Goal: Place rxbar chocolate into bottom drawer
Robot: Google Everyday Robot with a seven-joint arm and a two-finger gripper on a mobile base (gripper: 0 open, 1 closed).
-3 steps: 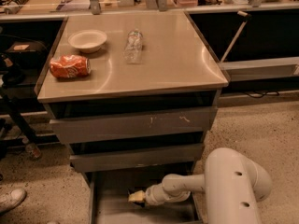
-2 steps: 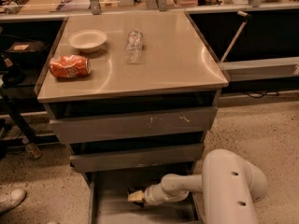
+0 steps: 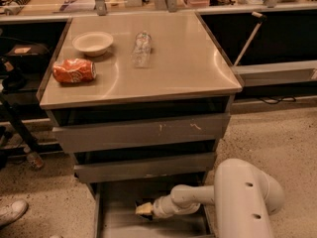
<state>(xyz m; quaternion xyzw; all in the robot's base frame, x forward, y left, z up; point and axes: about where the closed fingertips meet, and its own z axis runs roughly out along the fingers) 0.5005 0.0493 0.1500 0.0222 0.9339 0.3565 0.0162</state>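
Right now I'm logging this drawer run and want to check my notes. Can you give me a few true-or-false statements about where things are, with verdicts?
1. The pincer is down inside the open bottom drawer. True.
2. The crushed orange can lies in the white bowl. False: the can lies on the tabletop, beside the bowl and apart from it.
3. The clear plastic bottle stands upright. False: it lies on its side on the tabletop.
4. The white bowl sits on the tabletop, farther back than the can. True.
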